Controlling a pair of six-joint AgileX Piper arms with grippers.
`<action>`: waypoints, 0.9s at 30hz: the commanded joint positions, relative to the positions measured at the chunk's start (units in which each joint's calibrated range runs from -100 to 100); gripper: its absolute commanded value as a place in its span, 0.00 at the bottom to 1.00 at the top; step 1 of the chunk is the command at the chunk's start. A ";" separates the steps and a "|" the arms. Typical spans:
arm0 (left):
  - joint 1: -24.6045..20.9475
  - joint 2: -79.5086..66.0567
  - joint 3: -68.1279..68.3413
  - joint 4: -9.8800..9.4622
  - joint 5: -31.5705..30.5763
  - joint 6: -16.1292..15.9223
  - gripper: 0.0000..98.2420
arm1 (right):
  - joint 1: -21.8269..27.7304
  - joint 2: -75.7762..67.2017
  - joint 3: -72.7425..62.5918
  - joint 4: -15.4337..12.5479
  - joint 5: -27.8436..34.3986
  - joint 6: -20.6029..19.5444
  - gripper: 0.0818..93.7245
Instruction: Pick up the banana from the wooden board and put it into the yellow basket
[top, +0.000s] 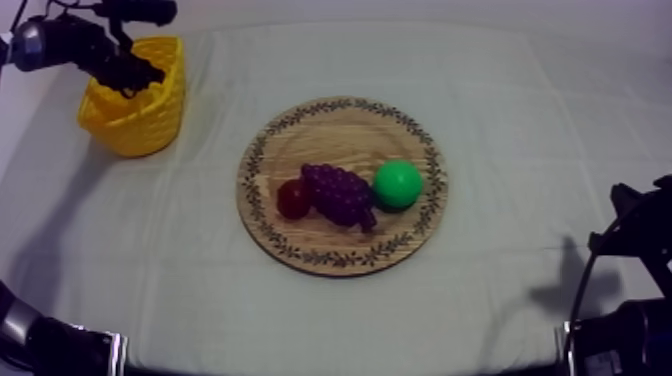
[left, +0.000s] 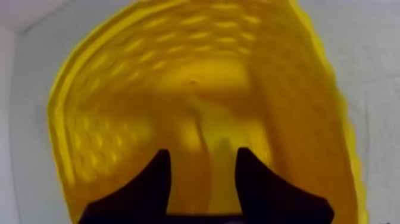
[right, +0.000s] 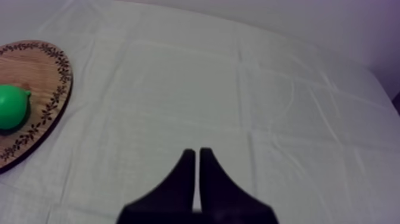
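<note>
the left gripper (left: 202, 151) hung over the yellow basket (top: 135, 125), ten o'clock from the wooden board (top: 320, 140) — fingers apart, gripping nothing. the banana (left: 208, 131) lay in the basket beneath. the right gripper (right: 197, 156) was pressed closed — empty.

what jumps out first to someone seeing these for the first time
The bright yellow basket at the table's far left corner catches the eye, with the left gripper hanging right over its mouth and what looks like the banana inside it. Next comes the round wooden board at mid-table, carrying a bunch of grapes between a small red fruit and a round green fruit.
</note>
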 joint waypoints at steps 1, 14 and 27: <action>-0.02 -1.70 1.85 0.02 -1.83 0.09 0.41 | 0.02 -0.02 -0.03 -0.02 -0.01 -0.01 0.00; 2.52 -31.11 24.88 -0.26 -8.45 3.74 0.01 | 0.02 -0.02 -0.03 -0.02 -0.01 0.00 0.00; -1.97 -72.20 59.99 -0.09 -19.58 9.92 0.00 | 0.02 -0.02 -0.03 -0.02 -0.01 0.02 0.00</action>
